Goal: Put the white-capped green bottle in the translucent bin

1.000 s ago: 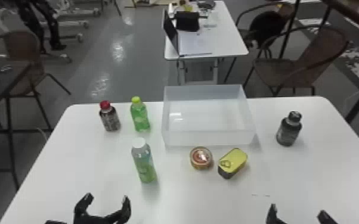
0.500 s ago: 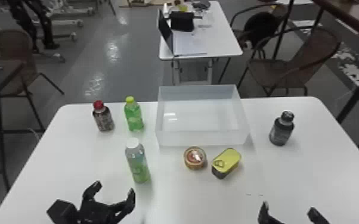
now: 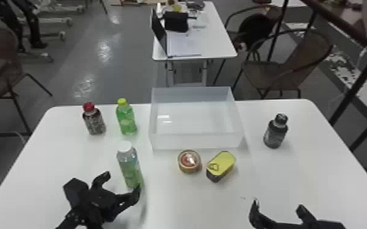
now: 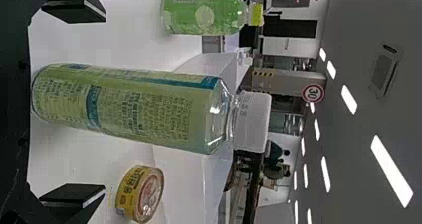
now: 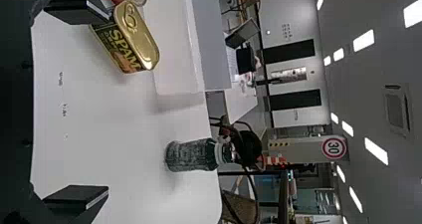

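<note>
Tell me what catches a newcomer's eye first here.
The big translucent bin at the white table's far edge stands out first. Next comes the white-capped green bottle, upright near the left end effector. A yellow-topped tin brightens the spot just in front of the bin.

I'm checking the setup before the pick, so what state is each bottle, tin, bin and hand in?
White-capped green bottle: capped, upright, outside the bin
Translucent bin: open-topped
Left hand: open
Right hand: open
Red-capped bottle: capped, upright
Yellow-capped green bottle: capped, upright
Dark bottle: capped, upright
Round tin: lying flat
Rectangular tin: closed, ring-pull up
</note>
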Robot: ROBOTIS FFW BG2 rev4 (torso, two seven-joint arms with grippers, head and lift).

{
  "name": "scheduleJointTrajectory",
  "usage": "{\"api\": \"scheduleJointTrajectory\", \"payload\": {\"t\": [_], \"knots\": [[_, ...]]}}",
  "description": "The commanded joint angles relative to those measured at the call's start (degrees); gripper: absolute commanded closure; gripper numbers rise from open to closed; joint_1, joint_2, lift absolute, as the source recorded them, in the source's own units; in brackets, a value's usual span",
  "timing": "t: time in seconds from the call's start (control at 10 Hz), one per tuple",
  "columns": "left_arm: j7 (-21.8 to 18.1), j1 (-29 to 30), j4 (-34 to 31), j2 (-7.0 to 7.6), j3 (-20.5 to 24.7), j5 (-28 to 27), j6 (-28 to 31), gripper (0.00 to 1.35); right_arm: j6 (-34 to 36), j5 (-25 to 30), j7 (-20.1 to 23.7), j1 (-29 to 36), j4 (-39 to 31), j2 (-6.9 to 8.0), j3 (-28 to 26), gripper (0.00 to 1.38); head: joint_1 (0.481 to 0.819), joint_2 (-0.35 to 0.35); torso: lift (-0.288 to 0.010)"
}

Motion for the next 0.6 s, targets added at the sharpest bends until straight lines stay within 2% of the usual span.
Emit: {"api": "scheduleJointTrajectory", "payload": {"t": [0.0,0.3,0.5], "knots": [[-0.16,-2.91,3.54,0.84,-0.92,-1.41,0.04,0.09,-0.05,-0.06,0.85,-0.75,0.65,0.79,-0.09,0.09,0.695,0.021,-0.055],[-0.24,-8.80,9.61,1.28,-1.27,-2.03,-1.45,0.09,-0.05,-0.41,1.29,-1.19,1.09,1.05,-0.09,0.09,0.695,0.025,-0.055],[-0.16,-11.53,12.95,0.93,-1.71,-2.03,-2.51,0.09,-0.05,-0.23,2.00,-1.81,1.71,1.84,-0.09,0.09,0.695,0.025,-0.055]]}}
